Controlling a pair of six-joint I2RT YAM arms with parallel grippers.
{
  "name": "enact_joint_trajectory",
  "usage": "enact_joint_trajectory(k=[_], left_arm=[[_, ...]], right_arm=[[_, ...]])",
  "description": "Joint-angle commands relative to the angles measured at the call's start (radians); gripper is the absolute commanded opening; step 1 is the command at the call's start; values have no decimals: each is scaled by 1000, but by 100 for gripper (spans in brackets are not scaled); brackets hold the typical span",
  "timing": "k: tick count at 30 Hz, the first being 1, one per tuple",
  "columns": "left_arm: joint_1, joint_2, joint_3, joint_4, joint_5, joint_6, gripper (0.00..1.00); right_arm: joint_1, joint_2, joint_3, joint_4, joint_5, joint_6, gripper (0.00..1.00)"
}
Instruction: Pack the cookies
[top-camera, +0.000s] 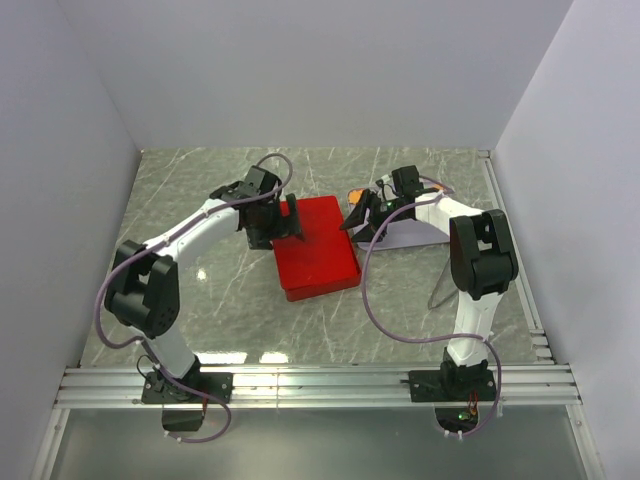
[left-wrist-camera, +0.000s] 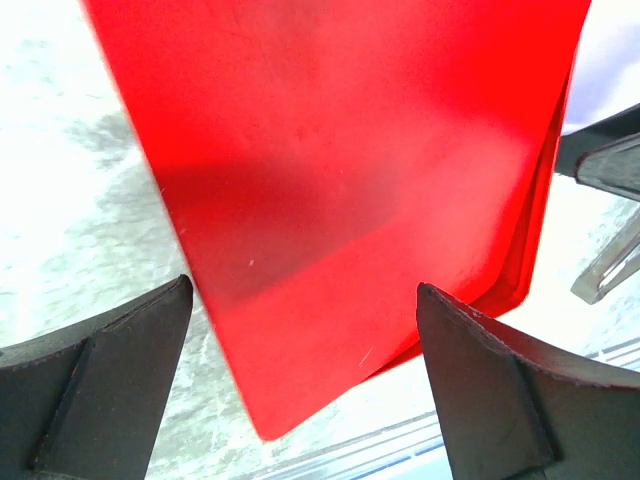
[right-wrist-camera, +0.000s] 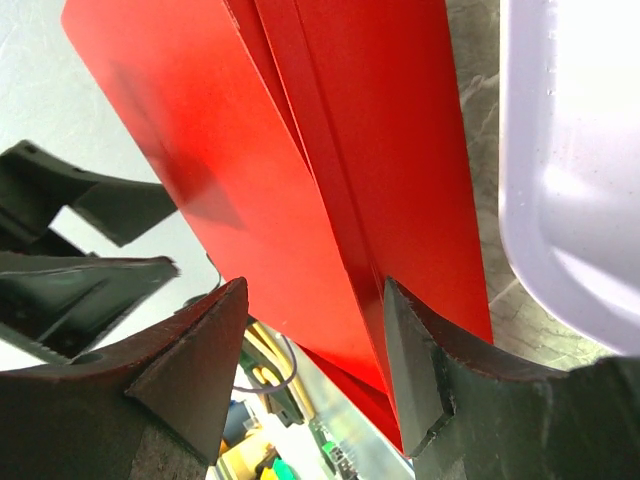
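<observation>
A red square box with its lid (top-camera: 315, 250) on lies in the middle of the table. It fills the left wrist view (left-wrist-camera: 350, 150) and shows in the right wrist view (right-wrist-camera: 300, 150). My left gripper (top-camera: 290, 222) is open at the box's far left edge, its jaws wide over the lid (left-wrist-camera: 305, 288). My right gripper (top-camera: 358, 215) is open at the box's far right corner, its jaws astride the lid's edge (right-wrist-camera: 315, 285). A small orange bit, perhaps cookies (top-camera: 356, 194), shows behind the right gripper. The other cookies are hidden.
A white tray (top-camera: 410, 236) lies right of the red box under the right arm, its rim close to the box in the right wrist view (right-wrist-camera: 570, 150). White walls stand on three sides. A metal rail (top-camera: 320, 385) runs along the near edge.
</observation>
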Motion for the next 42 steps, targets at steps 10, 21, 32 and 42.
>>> enact_joint_trajectory(k=[10,21,32,42], left_arm=[[18,-99,-30,-26,-134,-5,99],[103,-88,62,38,-164,24,95],[215,156,289,67,-109,23,92],[219,382,491,-19,-94,6,95]], right_arm=[[10,-66,29,-35,-9,-30,64],[-16,-92,23,-67,20,-55,64],[-108,-240,-149,-277,250,-195,64],[-106,-250,-295,-245,232,-167,65]])
